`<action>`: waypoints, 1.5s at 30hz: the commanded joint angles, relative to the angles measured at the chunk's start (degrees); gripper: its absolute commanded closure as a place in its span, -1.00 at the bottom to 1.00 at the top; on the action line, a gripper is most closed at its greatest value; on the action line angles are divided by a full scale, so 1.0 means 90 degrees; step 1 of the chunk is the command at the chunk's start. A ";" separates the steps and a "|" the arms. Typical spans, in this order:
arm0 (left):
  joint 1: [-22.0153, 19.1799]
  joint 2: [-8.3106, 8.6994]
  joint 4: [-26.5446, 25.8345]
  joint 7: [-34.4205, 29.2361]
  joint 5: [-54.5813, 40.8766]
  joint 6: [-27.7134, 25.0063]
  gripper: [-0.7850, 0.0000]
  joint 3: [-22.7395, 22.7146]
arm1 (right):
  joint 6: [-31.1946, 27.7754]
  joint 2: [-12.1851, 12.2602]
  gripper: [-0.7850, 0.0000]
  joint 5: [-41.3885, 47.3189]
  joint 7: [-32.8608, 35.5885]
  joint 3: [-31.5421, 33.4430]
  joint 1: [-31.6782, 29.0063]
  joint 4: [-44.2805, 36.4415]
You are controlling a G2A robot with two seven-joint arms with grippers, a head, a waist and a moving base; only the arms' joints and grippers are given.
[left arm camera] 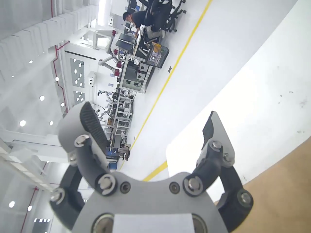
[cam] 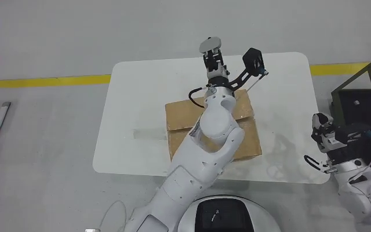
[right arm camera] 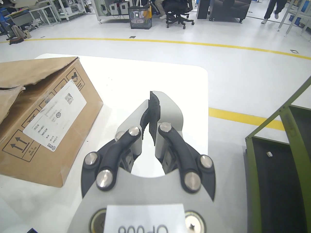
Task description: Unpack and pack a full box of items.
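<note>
A brown cardboard box point(cam: 248, 138) with a white side label sits mid-surface point(cam: 139, 116), its torn top flaps loosely closed.

The box point(cam: 181, 113) sits mid-way on the bench point(cam: 133, 116). The left gripper point(left arm camera: 149, 120) hangs beyond its far edge, the right gripper point(right arm camera: 153, 105) at the bench's right edge, near a bin point(cam: 352, 100).

Holding the left arm stretched way out front, left gripper point(left arm camera: 150, 117) gaping wide, fingers well apart. Holding the right arm back off to the right, right gripper point(right arm camera: 153, 107) pinching closed, pads pressing together.
</note>
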 commanded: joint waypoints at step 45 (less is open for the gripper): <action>0.3878 0.0581 -0.3300 0.1080 0.1612 -0.2218 -0.57 -0.0550 | -0.0081 -0.0084 1.00 -0.0162 -0.0064 -0.0135 -0.0108 0.0089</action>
